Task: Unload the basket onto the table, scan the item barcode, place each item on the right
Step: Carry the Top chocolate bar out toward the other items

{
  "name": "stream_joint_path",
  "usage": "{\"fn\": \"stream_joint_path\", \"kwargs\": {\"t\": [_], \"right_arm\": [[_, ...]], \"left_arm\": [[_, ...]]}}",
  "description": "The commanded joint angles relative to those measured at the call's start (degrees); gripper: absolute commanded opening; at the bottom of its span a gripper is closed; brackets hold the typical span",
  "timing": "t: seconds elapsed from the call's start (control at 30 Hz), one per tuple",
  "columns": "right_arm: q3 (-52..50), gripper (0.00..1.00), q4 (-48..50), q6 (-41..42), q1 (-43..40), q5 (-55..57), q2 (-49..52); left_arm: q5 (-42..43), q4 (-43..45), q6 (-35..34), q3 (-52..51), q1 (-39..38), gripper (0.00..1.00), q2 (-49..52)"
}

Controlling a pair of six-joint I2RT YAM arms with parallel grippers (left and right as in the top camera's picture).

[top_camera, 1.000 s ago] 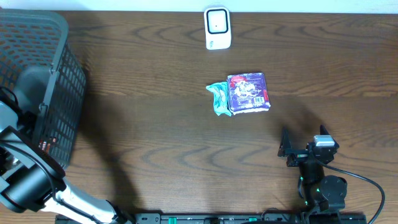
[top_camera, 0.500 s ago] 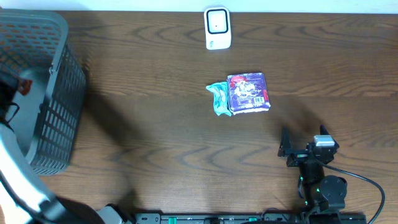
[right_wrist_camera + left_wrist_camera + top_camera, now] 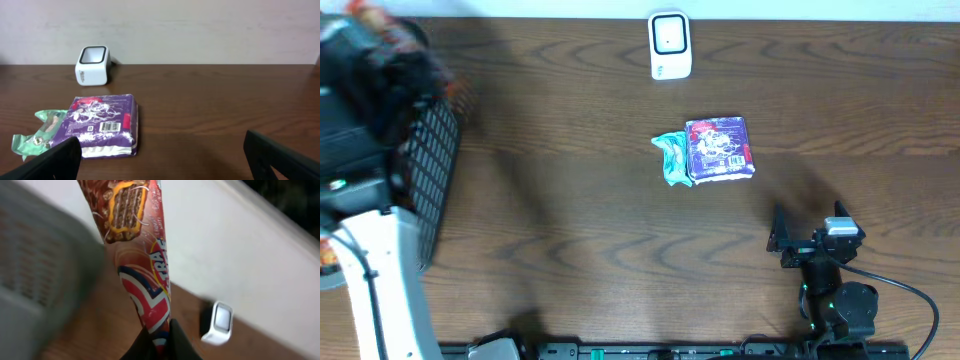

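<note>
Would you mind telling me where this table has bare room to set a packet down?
Bare wood lies between the basket and the green wrapper, and to the right of the purple packet. It is crowded where wrapper and packet touch, below the scanner.

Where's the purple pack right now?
In the overhead view the purple pack lies just right of centre, the green wrapper against its left edge and the scanner beyond it.

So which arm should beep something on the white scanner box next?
Left. The left tool is shut on the red snack wrapper, with the white box-shaped scanner in its view. The right tool is open and empty.
</note>
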Motion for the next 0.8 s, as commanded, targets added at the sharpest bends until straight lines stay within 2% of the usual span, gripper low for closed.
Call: {"fn": "stream_joint_path", "kwargs": {"t": [0.0, 0.1, 0.17, 0.37, 0.5, 0.57, 0.77], "right_arm": [[-0.20, 0.99, -0.09, 0.59, 0.37, -0.07, -0.24], [-0.20, 0.99, -0.09, 0.59, 0.37, -0.07, -0.24], [-0.20, 0.99, -0.11, 0.59, 0.37, -0.07, -0.24], [-0.20, 0.99, -0.09, 0.59, 0.37, -0.07, -0.24], [-0.20, 0.99, -0.11, 0.59, 0.37, -0.07, -0.24], [-0.20, 0.99, -0.09, 0.59, 0.37, -0.07, -0.24], [-0.20, 0.99, -0.09, 0.59, 0.37, -0.07, -0.24]], "left_arm": [[-16.24, -1.40, 11.89, 0.72, -8.92, 0.07, -0.35], [-24.59, -2.29, 16.17, 0.61, -15.69, 0.07, -0.28], [-25.35, -2.60, 17.49, 0.55, -19.30, 0.07, -0.02], [-25.27, -4.66, 17.49, 0.44, -28.48, 0.07, 3.28], [-20.85, -6.75, 17.46, 0.44, -33.59, 0.07, 7.91], [-16.63, -8.94, 17.44, 0.44, -36.74, 0.07, 12.63], [-16.22, -12.41, 15.19, 0.44, -41.88, 0.07, 23.50]]}}
